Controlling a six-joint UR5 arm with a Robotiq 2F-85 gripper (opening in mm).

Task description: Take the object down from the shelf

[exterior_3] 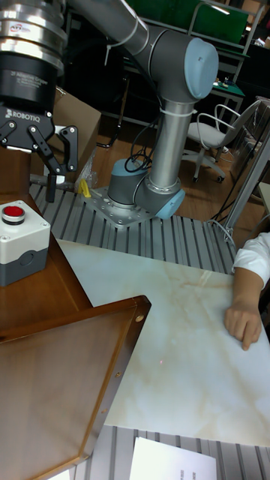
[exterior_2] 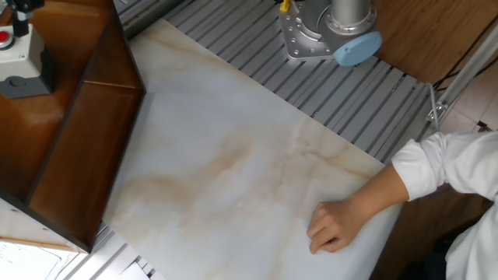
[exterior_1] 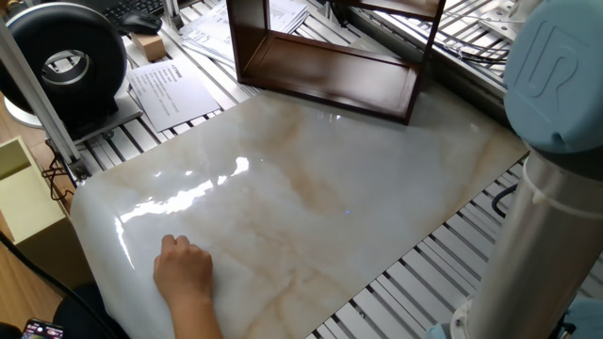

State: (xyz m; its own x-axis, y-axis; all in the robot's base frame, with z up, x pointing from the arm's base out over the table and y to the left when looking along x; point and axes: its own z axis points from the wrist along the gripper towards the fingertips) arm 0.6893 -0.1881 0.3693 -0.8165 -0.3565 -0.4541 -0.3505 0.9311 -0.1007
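The object [exterior_3: 22,244] is a small white-and-grey box with a red button. It stands on the top board of the dark reddish-brown shelf [exterior_3: 67,352], and shows at the upper left of the other fixed view [exterior_2: 17,56]. My gripper [exterior_3: 28,176] hangs just above it, with its black fingers [exterior_3: 51,184] spread open and nothing between them. One fixed view shows only the lower part of the shelf [exterior_1: 325,80], with the object out of frame.
A person's hand [exterior_2: 338,225] rests on the marble board [exterior_1: 311,188], at the edge far from the shelf. The arm's base [exterior_2: 331,31] stands on the slatted table. A black round device [exterior_1: 71,56], papers [exterior_1: 170,89] and a pale yellow box [exterior_1: 19,188] lie beside the board.
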